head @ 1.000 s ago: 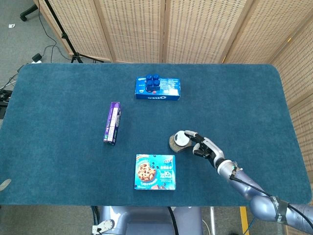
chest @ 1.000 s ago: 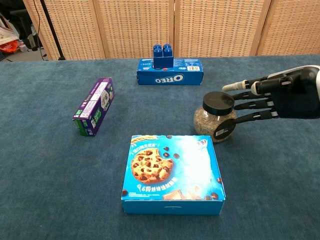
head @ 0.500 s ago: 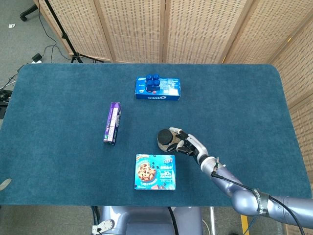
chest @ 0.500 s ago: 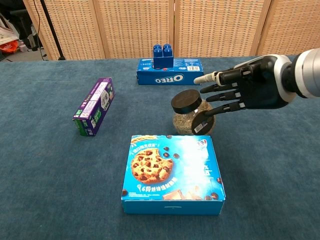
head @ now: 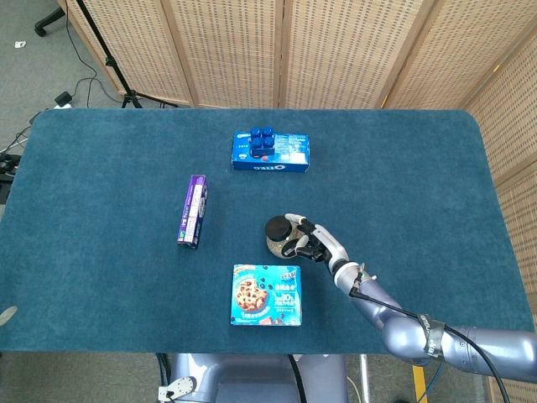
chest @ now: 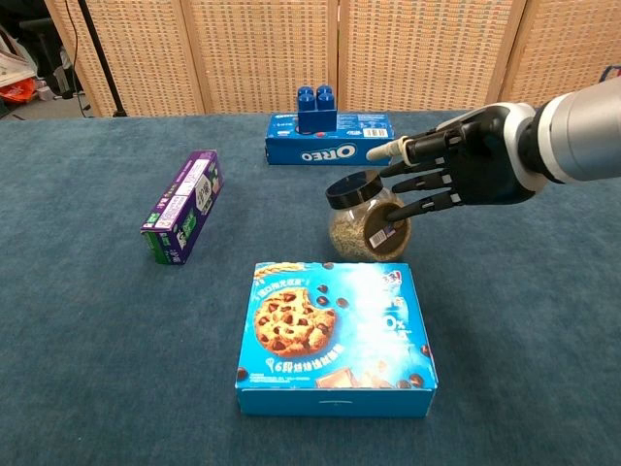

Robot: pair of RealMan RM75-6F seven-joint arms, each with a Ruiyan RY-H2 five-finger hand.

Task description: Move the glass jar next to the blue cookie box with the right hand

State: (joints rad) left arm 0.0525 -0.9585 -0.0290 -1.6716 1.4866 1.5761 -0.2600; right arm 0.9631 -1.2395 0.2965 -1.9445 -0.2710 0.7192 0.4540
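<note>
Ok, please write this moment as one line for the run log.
step: move jar | right hand: fingers against glass jar | jar: tilted, beside far edge of cookie box | left hand: not in view

right hand [chest: 466, 170] extended, fingers spread forward

The hand [chest: 456, 175] covers the jar's [chest: 364, 225] right side; the arm runs off frame.

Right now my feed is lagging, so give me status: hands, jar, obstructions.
Right hand holds glass jar, tilted. Left hand not in view. Jar just behind blue cookie box; nothing between them.
</note>
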